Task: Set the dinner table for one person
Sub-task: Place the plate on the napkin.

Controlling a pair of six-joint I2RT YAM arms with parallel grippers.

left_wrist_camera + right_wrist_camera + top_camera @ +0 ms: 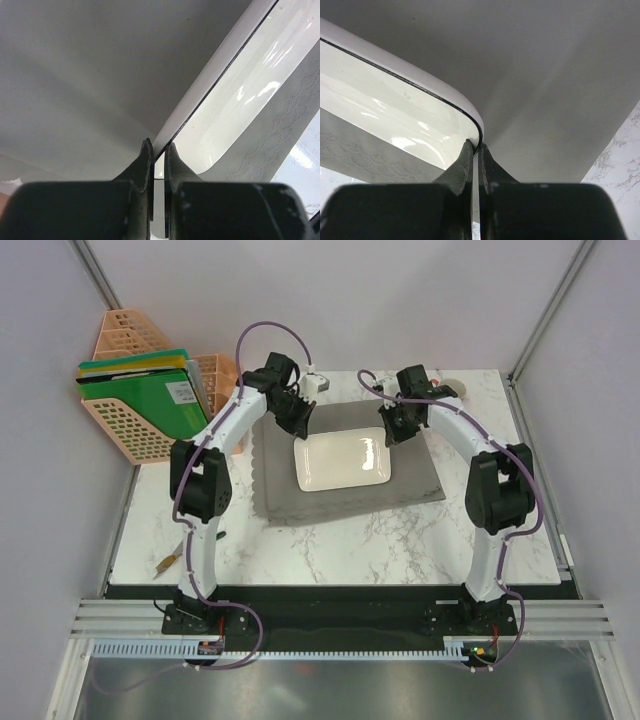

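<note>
A white rectangular plate (343,462) hangs over a grey scallop-edged placemat (300,505) in the middle of the dinner table (350,545), a white marble top with grey veins. My left gripper (298,423) is shut on the plate's far left corner. In the left wrist view the plate (240,100) has its rim pinched between the left gripper (157,145) jaws. My right gripper (391,432) is shut on the far right corner. The right wrist view shows the plate (395,110) with its rounded corner inside the right gripper (476,144). The plate hangs above the mat.
Peach file baskets (135,415) with green folders stand at the back left. An item sits at the back right. A wooden-handled utensil (168,561) lies near the table's left front edge.
</note>
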